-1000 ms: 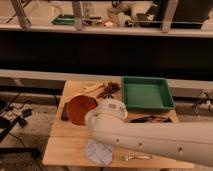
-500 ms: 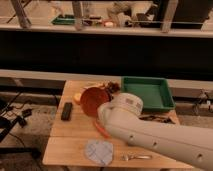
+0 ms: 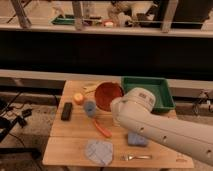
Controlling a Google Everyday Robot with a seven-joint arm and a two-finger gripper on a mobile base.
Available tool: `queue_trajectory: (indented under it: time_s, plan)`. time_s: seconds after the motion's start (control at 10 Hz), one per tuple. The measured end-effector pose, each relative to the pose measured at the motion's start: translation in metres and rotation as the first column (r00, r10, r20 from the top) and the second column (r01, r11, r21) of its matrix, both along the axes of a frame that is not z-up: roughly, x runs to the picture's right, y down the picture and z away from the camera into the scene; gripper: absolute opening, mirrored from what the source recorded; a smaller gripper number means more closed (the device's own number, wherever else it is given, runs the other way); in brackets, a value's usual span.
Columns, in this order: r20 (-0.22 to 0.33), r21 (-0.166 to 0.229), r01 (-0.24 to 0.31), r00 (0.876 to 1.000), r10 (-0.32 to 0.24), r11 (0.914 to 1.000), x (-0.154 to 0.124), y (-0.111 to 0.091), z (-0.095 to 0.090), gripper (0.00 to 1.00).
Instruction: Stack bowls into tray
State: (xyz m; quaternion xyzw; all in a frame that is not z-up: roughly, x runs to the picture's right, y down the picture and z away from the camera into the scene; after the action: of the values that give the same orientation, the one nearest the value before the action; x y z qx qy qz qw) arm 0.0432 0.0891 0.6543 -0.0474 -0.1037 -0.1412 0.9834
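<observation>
The reddish-orange bowl (image 3: 106, 95) is tilted on edge above the table, just left of the green tray (image 3: 150, 82). Its rim overlaps the tray's left wall in the camera view. My gripper (image 3: 118, 102) is at the bowl's lower right edge, at the end of the big white arm (image 3: 150, 122). The arm hides most of the gripper, so its hold on the bowl does not show. The tray looks empty inside.
On the wooden table (image 3: 70, 135) lie a black block (image 3: 66, 110), an orange ball (image 3: 78, 98), a small blue cup (image 3: 90, 107), an orange stick-like item (image 3: 102, 129), a grey cloth (image 3: 99, 151), a fork (image 3: 136, 157) and a blue sponge (image 3: 136, 140).
The bowl has moved right from above the table's left part, up to the tray's left wall. The arm has swung right with it, and the bowl no longer hides the cup.
</observation>
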Motion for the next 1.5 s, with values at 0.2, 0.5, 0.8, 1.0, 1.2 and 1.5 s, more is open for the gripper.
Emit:
queue_trajectory:
  time_s: [0.2,0.5,0.8,1.0,1.2,1.5]
  plan:
    - [0.003,0.000,0.003,1.000,-0.003,1.0000,-0.002,0.000,0.000,0.00]
    - [0.005,0.010,-0.040,0.999,0.040,0.9991,-0.003,0.001,0.005,0.00]
    - [-0.004,0.026,-0.118,0.993,0.118,0.9927,0.010,-0.010,0.019,0.00]
    - [-0.024,0.044,-0.170,0.985,0.171,0.9845,0.034,-0.018,0.031,0.00]
    - [-0.038,0.059,-0.200,0.979,0.202,0.9781,0.049,-0.025,0.041,0.00]
    - [-0.075,0.087,-0.241,0.966,0.248,0.9666,0.085,-0.038,0.057,0.00]
